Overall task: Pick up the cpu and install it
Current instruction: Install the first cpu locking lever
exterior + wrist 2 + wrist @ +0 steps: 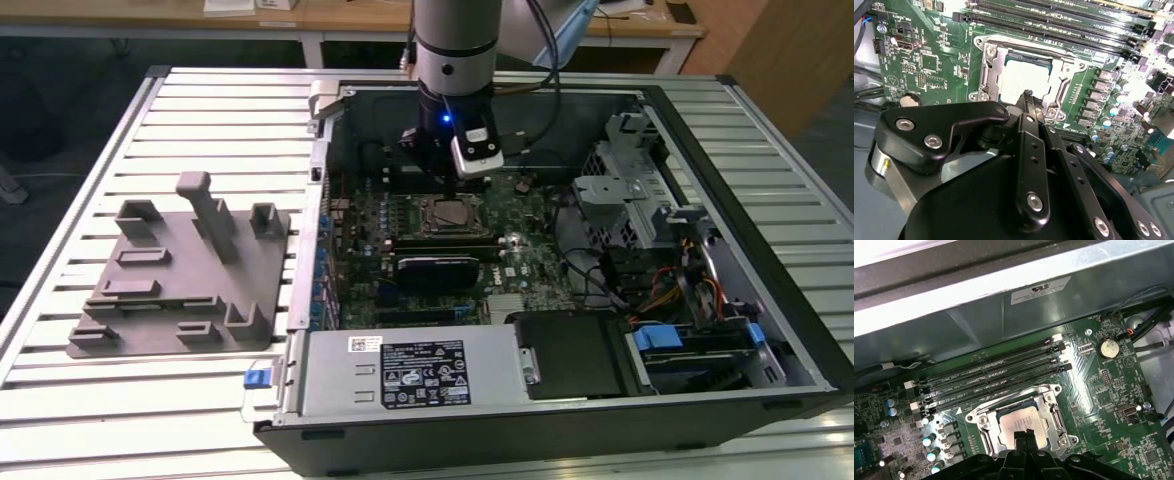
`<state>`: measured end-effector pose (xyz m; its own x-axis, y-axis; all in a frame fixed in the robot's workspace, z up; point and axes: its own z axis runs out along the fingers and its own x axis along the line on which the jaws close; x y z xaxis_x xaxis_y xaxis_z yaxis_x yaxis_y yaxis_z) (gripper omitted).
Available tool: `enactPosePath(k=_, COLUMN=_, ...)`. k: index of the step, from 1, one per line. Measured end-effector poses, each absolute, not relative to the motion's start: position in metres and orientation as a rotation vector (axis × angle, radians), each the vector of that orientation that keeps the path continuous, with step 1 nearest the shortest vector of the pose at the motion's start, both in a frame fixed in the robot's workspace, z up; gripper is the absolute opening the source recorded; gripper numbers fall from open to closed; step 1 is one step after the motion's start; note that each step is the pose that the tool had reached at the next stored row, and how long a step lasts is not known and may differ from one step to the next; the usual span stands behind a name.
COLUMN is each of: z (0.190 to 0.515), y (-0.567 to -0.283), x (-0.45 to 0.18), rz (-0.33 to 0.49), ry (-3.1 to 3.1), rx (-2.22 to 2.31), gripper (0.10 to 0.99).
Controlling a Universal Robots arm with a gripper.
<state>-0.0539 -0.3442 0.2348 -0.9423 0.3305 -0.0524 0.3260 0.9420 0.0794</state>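
The cpu [1019, 419], a small square chip with a silvery-white top, lies flat inside the metal-framed socket [1055, 416] on the green motherboard. In the second wrist view the cpu [1023, 76] sits in the socket frame [987, 64] just beyond the fingertips. My gripper [1024, 434] hangs over the near edge of the chip, its two black fingers pressed together with nothing between them. In the exterior view the gripper [445, 186] hovers just above the socket [449, 212] in the open computer case.
Memory slots [989, 375] run beside the socket and a black heatsink block [434, 270] sits just past them. The case walls [318, 150], drive cage [641, 200] and power supply [400, 372] ring the board. A grey holder block [174, 270] lies on the slatted table at the exterior view's left.
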Motion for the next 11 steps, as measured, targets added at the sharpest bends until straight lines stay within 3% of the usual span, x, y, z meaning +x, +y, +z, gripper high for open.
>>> enactPosePath(k=11, z=0.2355, y=-0.3442, x=-0.0508, rz=0.107, ry=3.032, rx=0.513, gripper=0.106)
